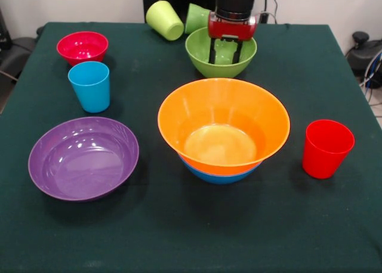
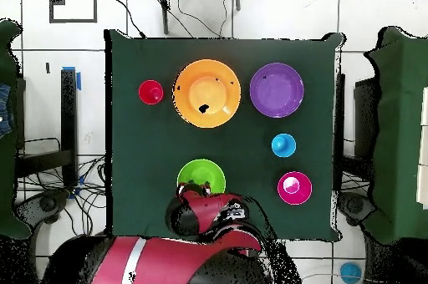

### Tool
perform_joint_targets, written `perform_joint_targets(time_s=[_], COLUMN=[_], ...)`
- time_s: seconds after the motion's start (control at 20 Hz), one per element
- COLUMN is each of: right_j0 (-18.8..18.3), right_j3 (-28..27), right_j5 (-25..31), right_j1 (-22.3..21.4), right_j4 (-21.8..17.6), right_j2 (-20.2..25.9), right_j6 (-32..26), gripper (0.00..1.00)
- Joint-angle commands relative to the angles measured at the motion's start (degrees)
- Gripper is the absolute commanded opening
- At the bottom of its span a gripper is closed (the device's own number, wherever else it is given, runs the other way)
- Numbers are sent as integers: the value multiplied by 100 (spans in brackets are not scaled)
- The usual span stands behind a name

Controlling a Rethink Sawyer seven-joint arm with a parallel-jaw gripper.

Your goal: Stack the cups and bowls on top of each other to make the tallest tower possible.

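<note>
Dark green table (image 1: pixel 71 237) on a white tiled floor (image 2: pixel 376 13). Red and black gripper (image 1: pixel 224 61) down inside the green bowl (image 1: pixel 203 61) at the far side, fingers apart, holding nothing. Big orange bowl (image 1: pixel 224 120) in the middle, sitting in a blue bowl (image 1: pixel 218 177). Purple bowl (image 1: pixel 83 158) on its own. Small red bowl (image 1: pixel 82 46) just behind the sky blue cup (image 1: pixel 89 85). Red cup (image 1: pixel 327 147) upright, well apart. Yellow-green cup (image 1: pixel 165 20) and green cup (image 1: pixel 197 17) lying tipped at the back edge.
</note>
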Motion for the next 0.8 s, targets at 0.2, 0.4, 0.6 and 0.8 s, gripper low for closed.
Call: perform_joint_targets(time_s=[0.2, 0.4, 0.6, 0.8], right_j0=[-104, -187, -129, -10], right_j3=[-552, -376, -53, 110], right_j5=[135, 487, 948, 1349], right_j1=[123, -252, -831, -1236], right_j4=[-332, -352, -205, 9], right_j2=[762, 889, 953, 988], right_j6=[255, 192, 217, 314], gripper=[100, 100, 100, 100])
